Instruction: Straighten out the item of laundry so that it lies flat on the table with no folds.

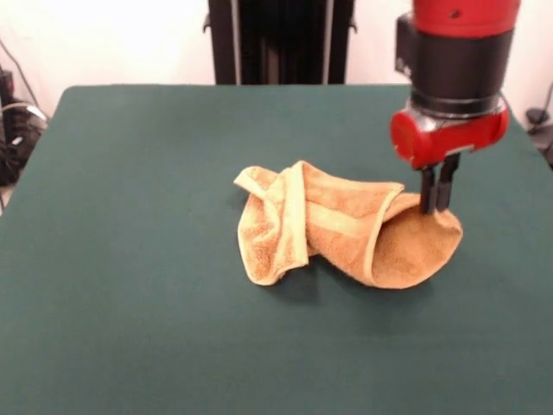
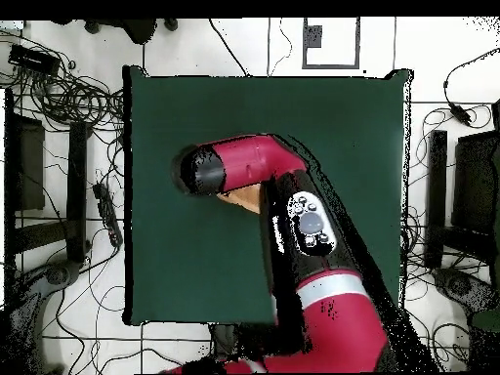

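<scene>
The orange-tan towel (image 1: 346, 233) lies bunched and folded near the middle of the dark green table (image 1: 130, 173). Its left part is doubled over, with a pale band running across. Its right part curls up into a rounded fold. My gripper (image 1: 437, 206) hangs straight down at that right end. Its dark fingers are close together and pinch the raised upper edge of the fold. In the overhead view the red arm (image 2: 293, 225) covers nearly all of the towel, and only a small tan patch (image 2: 246, 199) shows beside it. The gripper itself is hidden under the wrist there.
The black pedestal (image 1: 281, 39) stands at the table's far side. Cables and dark gear (image 1: 13, 130) lie off the table's left edge. In the overhead view, cables (image 2: 68, 98) and dark stands (image 2: 435, 195) surround the table (image 2: 195, 273) on the floor.
</scene>
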